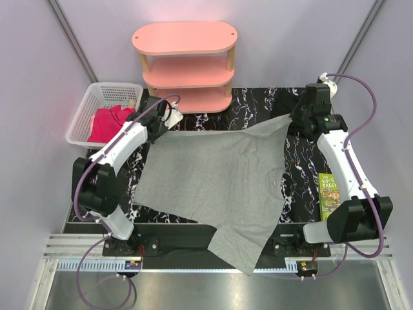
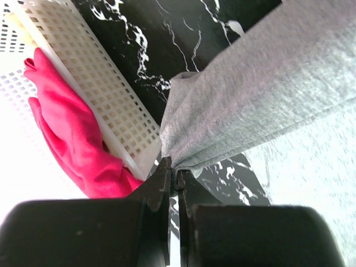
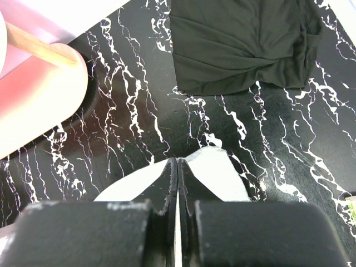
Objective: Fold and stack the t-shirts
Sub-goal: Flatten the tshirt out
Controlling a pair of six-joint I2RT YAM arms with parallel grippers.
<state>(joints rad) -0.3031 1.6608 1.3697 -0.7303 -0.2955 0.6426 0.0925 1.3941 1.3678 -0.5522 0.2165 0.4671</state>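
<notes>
A large mid-grey t-shirt [image 1: 219,181] lies spread across the black marble table [image 1: 258,103], and one sleeve hangs over the near edge. At its far left corner my left gripper [image 1: 169,121] is shut on the cloth; the left wrist view shows the grey fabric [image 2: 250,94] pinched between the fingertips [image 2: 173,167]. My right gripper [image 1: 295,124] is shut on the far right corner, where a bright cloth tip [image 3: 214,172] sits at the closed jaws [image 3: 177,162]. A black t-shirt [image 3: 245,44] lies folded beyond it. A magenta-pink t-shirt [image 1: 110,123] sits in the basket.
A white mesh basket [image 1: 87,113] stands at the far left, its wall [image 2: 94,89] close to my left gripper. A pink three-tier shelf [image 1: 187,64] stands at the back centre. A green-covered book [image 1: 329,194] lies at the right edge.
</notes>
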